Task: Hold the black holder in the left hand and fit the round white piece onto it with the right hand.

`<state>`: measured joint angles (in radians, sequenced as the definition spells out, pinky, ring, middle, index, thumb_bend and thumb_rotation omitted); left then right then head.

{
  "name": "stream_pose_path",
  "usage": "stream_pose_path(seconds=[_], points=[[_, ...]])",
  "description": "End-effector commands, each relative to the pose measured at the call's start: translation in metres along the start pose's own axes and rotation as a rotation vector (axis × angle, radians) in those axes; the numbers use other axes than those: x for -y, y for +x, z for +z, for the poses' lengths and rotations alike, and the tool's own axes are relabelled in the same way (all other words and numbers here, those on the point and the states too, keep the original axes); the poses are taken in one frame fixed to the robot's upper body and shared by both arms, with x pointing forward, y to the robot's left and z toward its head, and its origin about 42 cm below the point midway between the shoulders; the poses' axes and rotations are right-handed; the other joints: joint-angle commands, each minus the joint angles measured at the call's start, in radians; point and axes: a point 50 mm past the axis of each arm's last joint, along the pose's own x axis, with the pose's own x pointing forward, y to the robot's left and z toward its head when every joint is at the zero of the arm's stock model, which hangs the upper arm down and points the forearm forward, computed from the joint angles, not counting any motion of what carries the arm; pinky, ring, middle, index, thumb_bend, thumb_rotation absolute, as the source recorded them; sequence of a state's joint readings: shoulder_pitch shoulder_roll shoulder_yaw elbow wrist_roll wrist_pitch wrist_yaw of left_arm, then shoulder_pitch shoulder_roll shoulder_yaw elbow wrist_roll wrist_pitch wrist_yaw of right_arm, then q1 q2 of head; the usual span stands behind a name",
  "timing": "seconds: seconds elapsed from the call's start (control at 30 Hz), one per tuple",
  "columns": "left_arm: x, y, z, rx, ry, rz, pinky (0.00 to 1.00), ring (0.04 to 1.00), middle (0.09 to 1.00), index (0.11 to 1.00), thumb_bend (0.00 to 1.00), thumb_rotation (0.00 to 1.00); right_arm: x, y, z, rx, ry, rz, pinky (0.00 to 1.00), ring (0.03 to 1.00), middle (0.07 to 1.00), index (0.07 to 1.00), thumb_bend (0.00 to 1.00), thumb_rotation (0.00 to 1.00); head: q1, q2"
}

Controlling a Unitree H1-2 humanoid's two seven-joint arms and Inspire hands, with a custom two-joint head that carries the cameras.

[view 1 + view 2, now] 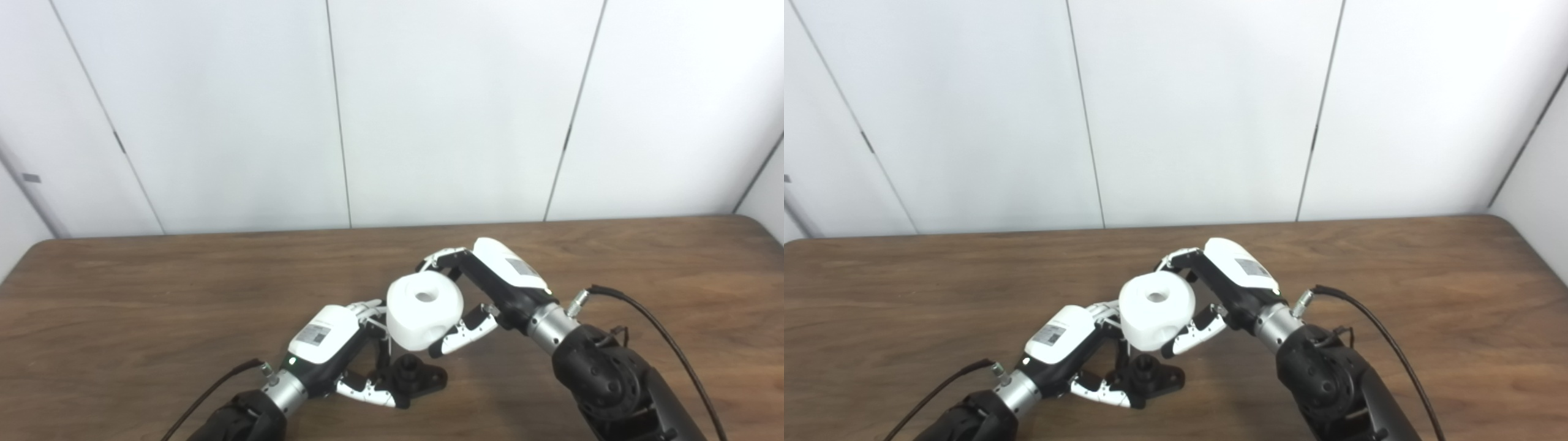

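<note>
The black holder (414,374) is held up above the wooden table (122,306), with a short round peg pointing up. My left hand (343,355) is shut on it, fingers behind and thumb in front at its left end. The round white piece (424,309), a thick cylinder with a centre hole, hangs just above and slightly behind the holder. My right hand (484,294) is shut on the piece, fingers over its far side and thumb under its right side. In the right eye view the white piece (1156,309) sits a small gap above the holder (1150,375).
The brown table runs wide to both sides, with a white panelled wall (392,110) behind it. Black cables (661,337) trail from both wrists over the table surface.
</note>
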<state>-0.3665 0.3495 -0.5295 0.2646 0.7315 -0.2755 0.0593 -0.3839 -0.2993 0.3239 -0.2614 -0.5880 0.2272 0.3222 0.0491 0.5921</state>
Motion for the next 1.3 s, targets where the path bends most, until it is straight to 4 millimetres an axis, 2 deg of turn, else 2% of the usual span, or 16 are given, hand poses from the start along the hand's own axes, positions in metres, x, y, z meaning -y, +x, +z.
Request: stream_pose_path(seconds=[0.0,0.7,0.83,1.1,1.27], points=[[0.032,-0.018,-0.012,-0.114,0.071,-0.202,0.88,0.903,0.857,0.487,0.52,0.06,0.01,0.005,0.01,0.053,-0.026,-0.018,0.69,0.766,0.752,0.48,0.52,0.14,0.001,0.001],[0.031,-0.017,-0.008,-0.121,0.065,-0.207,0.88,0.907,0.861,0.487,0.52,0.06,-0.01,0.001,-0.001,0.07,-0.091,0.096,0.7,0.765,0.741,0.479,0.52,0.13,0.004,0.019],[0.03,-0.017,-0.008,-0.121,0.063,-0.206,0.88,0.909,0.862,0.487,0.52,0.06,-0.014,0.001,-0.003,0.07,-0.095,0.109,0.66,0.74,0.743,0.479,0.52,0.13,0.005,0.021],[0.028,-0.018,-0.006,-0.12,0.064,-0.201,0.87,0.905,0.858,0.487,0.52,0.06,-0.023,0.006,-0.007,0.071,-0.093,0.125,0.64,0.731,0.744,0.48,0.52,0.14,0.009,0.023],[0.026,-0.019,-0.005,-0.12,0.064,-0.198,0.88,0.907,0.86,0.487,0.52,0.06,-0.026,0.01,-0.008,0.061,-0.103,0.131,0.66,0.739,0.746,0.48,0.52,0.14,0.013,0.032]])
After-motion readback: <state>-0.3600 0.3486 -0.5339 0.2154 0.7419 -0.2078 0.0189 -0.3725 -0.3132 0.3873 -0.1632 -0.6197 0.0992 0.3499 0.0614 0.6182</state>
